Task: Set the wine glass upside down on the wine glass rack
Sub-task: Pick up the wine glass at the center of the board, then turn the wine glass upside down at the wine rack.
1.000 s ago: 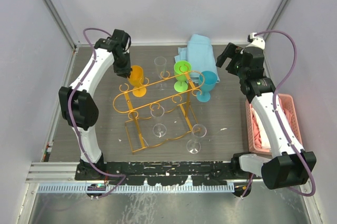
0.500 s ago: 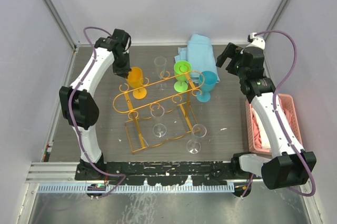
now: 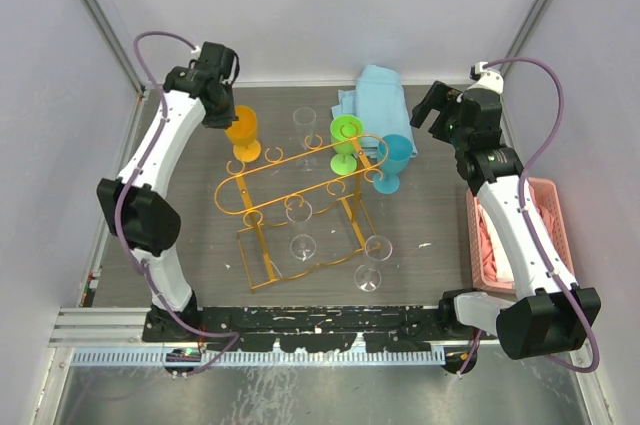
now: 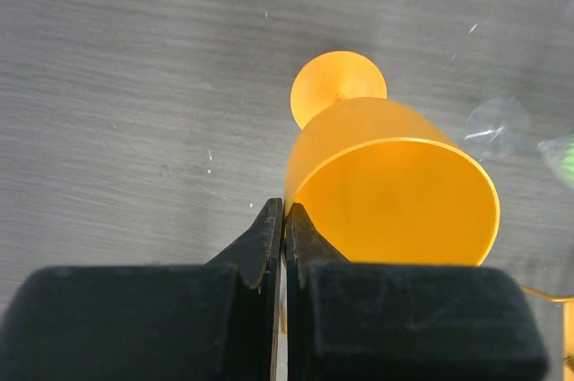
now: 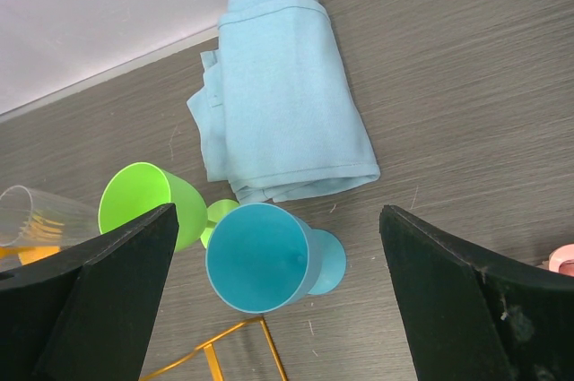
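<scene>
My left gripper [image 3: 220, 112] is shut on the rim of an orange wine glass [image 3: 242, 131] and holds it upright behind the rack's left end. In the left wrist view the fingertips [image 4: 284, 212] pinch the orange glass [image 4: 395, 186] wall, its foot beyond. The orange-gold wire rack [image 3: 300, 171] stands mid-table, with a clear glass [image 3: 297, 210] at its front rail. My right gripper [image 3: 432, 115] is open and empty, hovering behind and to the right of the blue glass [image 5: 265, 255].
A green glass [image 3: 347, 131] and a blue glass [image 3: 393, 158] stand at the rack's right end. Clear glasses stand behind it [image 3: 305, 125] and in front of it [image 3: 372, 267]. A folded blue cloth [image 3: 375, 95] lies at the back. A pink basket [image 3: 548, 235] sits at the right.
My left gripper has carried the orange glass back and to the left, away from the rack's left end. The right arm has not moved.
</scene>
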{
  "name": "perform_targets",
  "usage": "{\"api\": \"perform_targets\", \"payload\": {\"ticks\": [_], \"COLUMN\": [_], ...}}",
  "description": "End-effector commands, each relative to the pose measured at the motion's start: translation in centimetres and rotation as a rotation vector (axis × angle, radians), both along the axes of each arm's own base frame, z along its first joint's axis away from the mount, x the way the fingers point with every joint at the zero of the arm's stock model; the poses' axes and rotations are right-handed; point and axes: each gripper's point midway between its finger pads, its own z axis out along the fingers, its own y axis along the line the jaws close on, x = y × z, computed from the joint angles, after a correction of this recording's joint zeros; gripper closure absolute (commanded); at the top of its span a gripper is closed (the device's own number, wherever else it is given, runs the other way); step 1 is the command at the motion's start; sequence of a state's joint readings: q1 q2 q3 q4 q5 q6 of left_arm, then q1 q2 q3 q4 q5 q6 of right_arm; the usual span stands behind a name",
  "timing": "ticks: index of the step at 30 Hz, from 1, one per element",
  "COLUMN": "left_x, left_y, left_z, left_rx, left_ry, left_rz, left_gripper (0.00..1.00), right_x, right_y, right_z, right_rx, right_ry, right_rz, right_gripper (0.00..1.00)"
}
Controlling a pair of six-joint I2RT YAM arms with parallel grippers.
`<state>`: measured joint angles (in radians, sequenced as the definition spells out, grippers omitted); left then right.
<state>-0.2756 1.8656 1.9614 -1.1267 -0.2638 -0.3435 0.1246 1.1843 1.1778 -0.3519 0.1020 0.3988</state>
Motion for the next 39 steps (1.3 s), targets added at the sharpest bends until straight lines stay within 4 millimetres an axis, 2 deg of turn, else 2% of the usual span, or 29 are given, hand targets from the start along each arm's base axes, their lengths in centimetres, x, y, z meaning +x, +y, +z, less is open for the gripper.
{"api": "perform_targets", "payload": {"ticks": [1, 4, 9, 13, 20, 30, 39], "left_x": [1.9, 2.3, 2.6, 2.4, 1.9, 0.9, 0.1], "left_y": [0.3, -0.1, -1.6, -2.7, -4.6, -8.0, -11.0], "left_z": [8.3, 11.1, 16.9, 20.1, 24.4, 28.3, 30.2], "left_rx": [-0.068, -0.13, -0.29, -0.408, -0.58, -1.011, -1.382], "left_ry": [-0.319, -0.444, -0.685, -0.807, -0.917, -0.905, -0.804], "left_rz": [0.06, 0.076, 0.042, 0.021, -0.048, -0.239, -0.468], "left_gripper": [1.0, 1.0, 1.0, 1.0, 1.0, 1.0, 1.0], "right_x": [-0.2, -0.4, -0.5, -0.6, -0.6, -0.4, -0.1], "right_y": [0.4, 0.4, 0.5, 0.6, 0.7, 0.8, 1.1], "right_z": [2.0, 2.1, 2.3, 2.3, 2.4, 2.8, 3.2], "right_rx": [0.013, 0.014, 0.018, 0.02, 0.021, 0.027, 0.041], "right_ry": [-0.074, -0.079, -0.09, -0.091, -0.102, -0.116, -0.123], "right_rz": [0.02, 0.022, 0.028, 0.035, 0.039, 0.038, 0.049], "right_gripper": [0.0, 0.0, 0.0, 0.0, 0.0, 0.0, 0.0]}}
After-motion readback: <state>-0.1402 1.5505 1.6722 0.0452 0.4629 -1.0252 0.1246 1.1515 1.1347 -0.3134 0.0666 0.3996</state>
